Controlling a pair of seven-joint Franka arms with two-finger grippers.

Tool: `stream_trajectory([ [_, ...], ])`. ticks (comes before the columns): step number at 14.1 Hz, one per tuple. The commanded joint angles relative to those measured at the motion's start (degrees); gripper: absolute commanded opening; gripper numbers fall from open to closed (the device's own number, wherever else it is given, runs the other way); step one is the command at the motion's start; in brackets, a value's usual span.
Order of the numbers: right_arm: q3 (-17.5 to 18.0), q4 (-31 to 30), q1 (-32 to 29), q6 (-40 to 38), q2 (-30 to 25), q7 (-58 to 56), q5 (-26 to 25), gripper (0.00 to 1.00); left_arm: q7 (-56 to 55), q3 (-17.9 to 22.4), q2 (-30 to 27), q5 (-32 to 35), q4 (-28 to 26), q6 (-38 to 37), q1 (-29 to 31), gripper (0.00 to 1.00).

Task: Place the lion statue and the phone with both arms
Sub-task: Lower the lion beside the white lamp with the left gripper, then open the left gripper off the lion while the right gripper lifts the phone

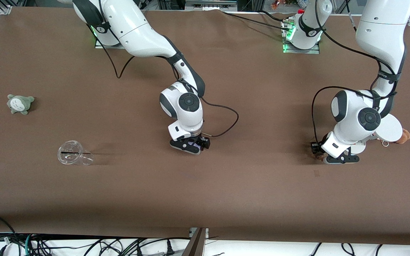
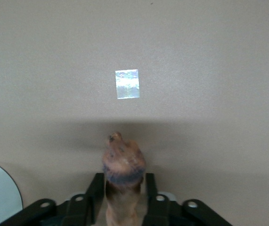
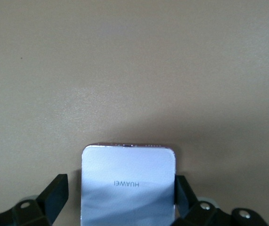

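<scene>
The phone (image 1: 195, 145), a flat pale lavender-white rectangle, lies on the brown table near its middle. My right gripper (image 1: 190, 144) is low over the phone (image 3: 128, 186). The right gripper (image 3: 121, 182) is open: one fingertip (image 3: 59, 184) stands clear of the phone's edge, the other is at its edge. The orange-brown lion statue (image 1: 319, 155) is toward the left arm's end of the table. My left gripper (image 1: 325, 155) is down around it. In the left wrist view the statue (image 2: 124, 162) stands between the left gripper's (image 2: 123, 182) black fingers (image 2: 98, 186), which sit slightly apart from it.
A grey-green plush (image 1: 20, 103) and an upright clear cup are toward the right arm's end. A white round-based stand (image 1: 389, 128) and a tan plush (image 1: 404, 136) sit beside the left arm. A small shiny square marker (image 2: 127, 84) is on the table by the statue.
</scene>
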Motion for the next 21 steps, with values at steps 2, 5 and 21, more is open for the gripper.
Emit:
stream_trajectory([
  [2, -0.5, 0.8, 0.7, 0.1, 0.7, 0.8, -0.9, 1.00, 1.0, -0.4, 0.8, 0.0, 1.1, 0.4, 0.7, 1.00],
  [5, -0.5, 0.2, 0.6, 0.1, 0.8, 0.8, -0.9, 1.00, 0.3, -0.5, -2.1, -0.1, 1.1, -1.8, 0.8, 1.00],
  [21, -0.4, 0.6, -7.6, -8.2, -2.8, -18.0, 0.2, 0.37, 1.1, -0.3, -20.4, 1.0, 24.5, -51.9, 0.6, 1.00],
])
